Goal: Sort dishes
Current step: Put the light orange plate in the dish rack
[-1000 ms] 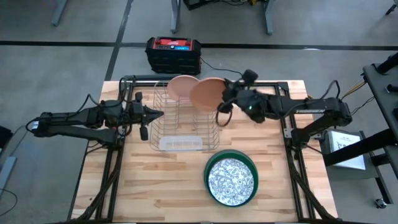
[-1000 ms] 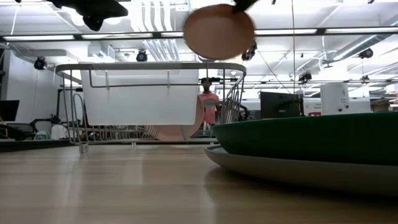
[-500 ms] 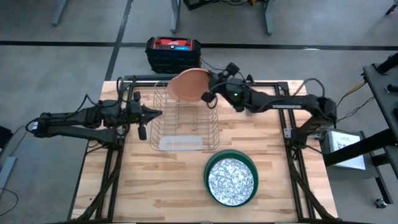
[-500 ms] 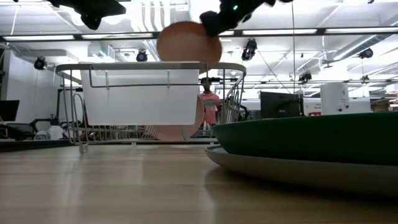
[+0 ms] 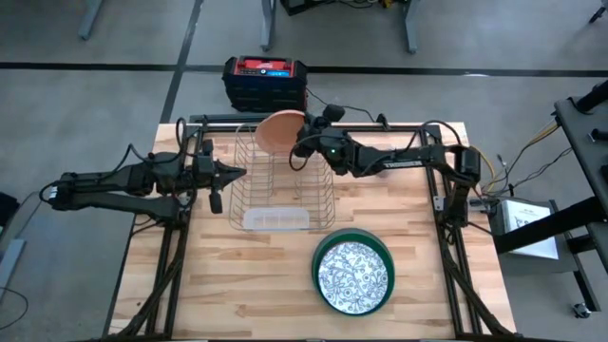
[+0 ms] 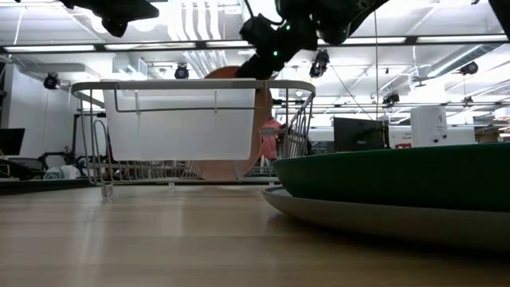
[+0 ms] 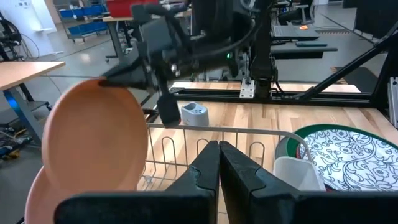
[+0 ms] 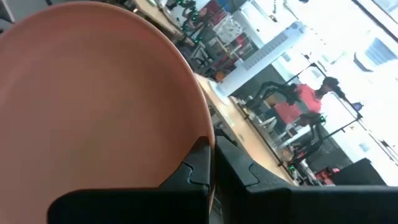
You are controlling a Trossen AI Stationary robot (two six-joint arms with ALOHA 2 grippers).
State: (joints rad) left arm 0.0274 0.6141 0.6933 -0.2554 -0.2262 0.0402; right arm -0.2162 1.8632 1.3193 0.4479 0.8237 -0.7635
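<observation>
**Now we hold a salmon plate over the back of the rack**

Now our right gripper (image 5: 302, 142) reaches across the table to the far end of the wire rack (image 5: 281, 182), and its fingers are clamped on the rim of a salmon-pink plate (image 5: 278, 131). In the right wrist view the plate (image 8: 93, 106) fills most of the picture, with its edge pinched between the two dark fingers (image 8: 196, 165). From the left wrist view we see the same plate (image 7: 93, 143) standing on edge, with a second salmon-pink plate (image 7: 46, 190) just behind and below it, already in the rack. From table height the held plate (image 6: 239, 119) shows upright inside the rack, its top edge near the rack's upper rail, though we cannot tell whether its lower edge rests on the wires.

Our left gripper (image 5: 228, 174) hovers just beside the rack's left side, well clear of the plates, and its fingers (image 7: 217, 168) are pressed together on nothing.

Near the front of the table, well apart from the rack, sits the dark green plate (image 5: 321, 255) with the white patterned plate (image 5: 353, 275) lying flat on top of it. A clear tray (image 5: 275, 219) hangs at the rack's near end. A small grey-blue gadget (image 7: 194, 114) stands on the table beyond the rack in the left wrist view. A black and red box (image 5: 265, 82) sits on the floor behind the table.
</observation>
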